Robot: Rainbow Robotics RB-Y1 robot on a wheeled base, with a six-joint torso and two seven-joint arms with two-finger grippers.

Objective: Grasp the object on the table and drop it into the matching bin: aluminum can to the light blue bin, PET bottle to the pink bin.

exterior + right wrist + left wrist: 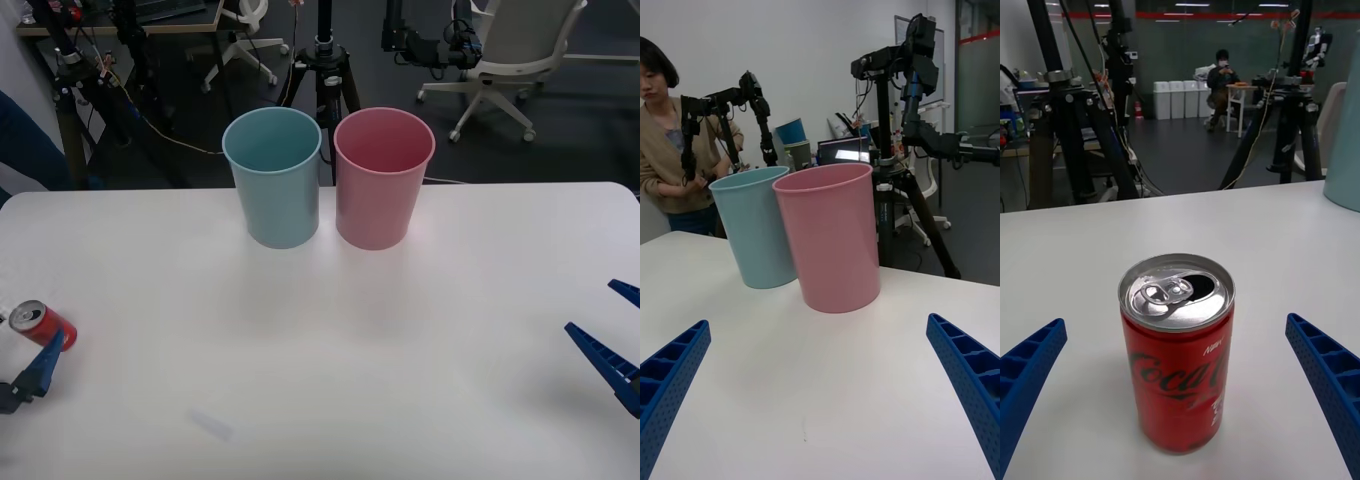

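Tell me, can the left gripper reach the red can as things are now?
Probably yes: the left gripper is open, the red can stands upright between its fingers, and nothing lies between them on the table.

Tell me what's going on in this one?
The left gripper sits open at the table's left edge, fingers either side of the upright red can, not yet closed on it. The can's tab is already open. The blue bin and pink bin stand side by side at the far edge. The right gripper waits open on the right, facing the bins.
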